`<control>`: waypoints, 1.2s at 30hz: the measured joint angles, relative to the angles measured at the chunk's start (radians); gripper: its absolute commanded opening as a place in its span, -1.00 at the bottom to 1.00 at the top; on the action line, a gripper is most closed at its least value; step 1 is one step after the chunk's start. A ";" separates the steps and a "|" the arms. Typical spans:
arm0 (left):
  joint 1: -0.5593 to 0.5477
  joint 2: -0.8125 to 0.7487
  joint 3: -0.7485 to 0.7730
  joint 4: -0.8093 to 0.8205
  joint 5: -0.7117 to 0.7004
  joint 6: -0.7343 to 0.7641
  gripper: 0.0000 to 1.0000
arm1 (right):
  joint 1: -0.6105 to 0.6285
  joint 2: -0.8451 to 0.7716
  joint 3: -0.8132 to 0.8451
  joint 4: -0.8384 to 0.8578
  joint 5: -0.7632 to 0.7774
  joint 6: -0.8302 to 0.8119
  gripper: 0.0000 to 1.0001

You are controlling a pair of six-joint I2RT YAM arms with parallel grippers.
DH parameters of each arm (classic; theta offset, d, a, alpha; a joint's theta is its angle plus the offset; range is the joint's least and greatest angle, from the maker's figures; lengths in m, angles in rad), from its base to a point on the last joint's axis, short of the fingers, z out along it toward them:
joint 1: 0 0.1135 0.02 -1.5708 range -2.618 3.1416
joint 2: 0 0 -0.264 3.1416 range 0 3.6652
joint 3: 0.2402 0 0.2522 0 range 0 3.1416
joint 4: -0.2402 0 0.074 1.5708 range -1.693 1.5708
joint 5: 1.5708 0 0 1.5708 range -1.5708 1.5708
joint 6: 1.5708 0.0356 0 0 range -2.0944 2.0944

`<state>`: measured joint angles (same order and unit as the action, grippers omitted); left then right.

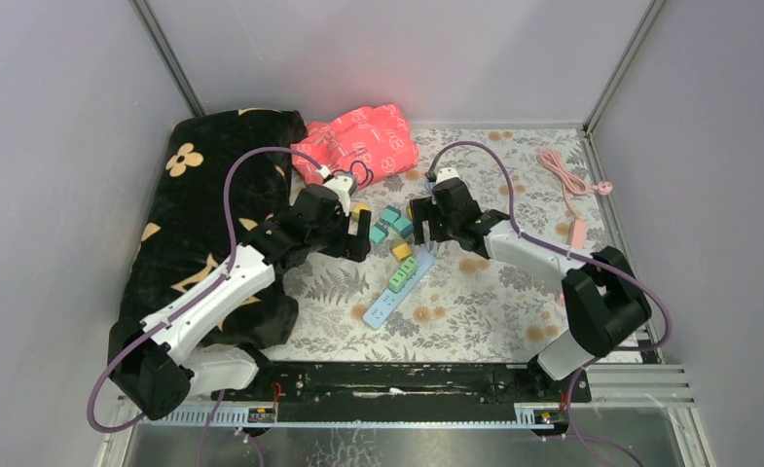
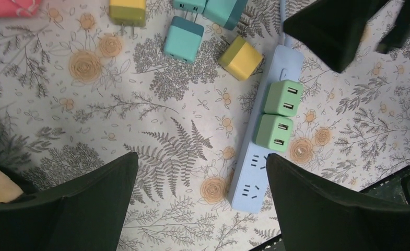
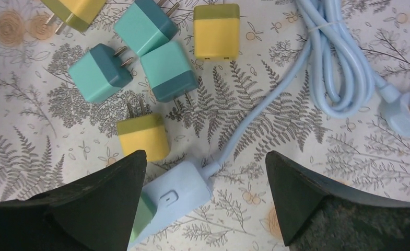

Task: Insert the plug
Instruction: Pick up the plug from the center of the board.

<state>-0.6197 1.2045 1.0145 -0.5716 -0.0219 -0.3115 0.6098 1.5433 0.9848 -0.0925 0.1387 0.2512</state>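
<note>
Grey walls (image 1: 358, 49) enclose a floral-covered bench (image 1: 475, 311), black blanket (image 1: 193, 214) at left. Left hand (image 2: 201, 159) and right hand (image 3: 205, 157) gape wide, empty, over loose plugs (image 1: 395, 226) beside the power strip (image 1: 385, 304), which holds two green plugs (image 2: 274, 133).

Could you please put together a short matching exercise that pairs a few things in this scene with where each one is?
Things:
1. green adapters
2. pink cable
3. red bag
4. teal adapters

Places:
A. alone at the far right
B. plugged into the power strip
C. loose among the yellow ones
D. at the far edge, beside the black blanket

Pairs: 1-B, 2-A, 3-D, 4-C
</note>
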 measured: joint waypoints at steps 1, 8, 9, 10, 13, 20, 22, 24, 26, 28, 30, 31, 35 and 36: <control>0.000 0.003 0.009 0.001 0.000 0.012 1.00 | 0.000 0.031 0.019 -0.006 0.000 -0.006 0.77; 0.021 0.005 -0.007 0.000 -0.005 0.061 1.00 | 0.000 0.177 0.113 -0.032 0.003 -0.045 0.74; 0.022 0.004 -0.015 -0.001 -0.005 0.062 1.00 | 0.000 0.192 0.122 -0.031 0.003 -0.051 0.73; 0.024 0.004 -0.022 -0.003 -0.004 0.063 1.00 | 0.000 0.209 0.134 -0.033 0.005 -0.056 0.71; 0.029 0.004 -0.030 -0.005 -0.003 0.065 1.00 | 0.000 0.263 0.182 -0.038 0.010 -0.069 0.64; 0.035 0.007 -0.033 -0.004 -0.004 0.068 1.00 | -0.005 0.383 0.302 -0.035 0.034 -0.080 0.49; 0.036 0.011 -0.035 -0.005 -0.003 0.068 1.00 | -0.007 0.411 0.332 -0.037 0.038 -0.081 0.45; 0.038 0.014 -0.035 -0.005 -0.003 0.068 1.00 | -0.012 0.441 0.364 -0.038 0.045 -0.082 0.42; 0.038 0.014 -0.035 -0.005 -0.003 0.068 1.00 | -0.019 0.465 0.389 -0.039 0.052 -0.080 0.38; 0.038 0.015 -0.035 -0.005 -0.003 0.068 1.00 | -0.026 0.484 0.414 -0.039 0.061 -0.080 0.34; 0.038 0.019 -0.035 -0.005 -0.002 0.068 1.00 | -0.035 0.503 0.435 -0.041 0.067 -0.079 0.31; 0.038 0.021 -0.035 -0.005 -0.002 0.068 1.00 | -0.040 0.511 0.442 -0.043 0.072 -0.078 0.29; 0.038 0.032 -0.035 -0.005 0.003 0.068 1.00 | -0.052 0.537 0.467 -0.054 0.081 -0.073 0.28; 0.038 0.034 -0.035 -0.005 0.005 0.068 1.00 | -0.054 0.546 0.475 -0.056 0.080 -0.072 0.28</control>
<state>-0.5816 1.2388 0.9791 -0.5766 -0.0170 -0.2432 0.5556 2.0892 1.4593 -0.1490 0.2192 0.1787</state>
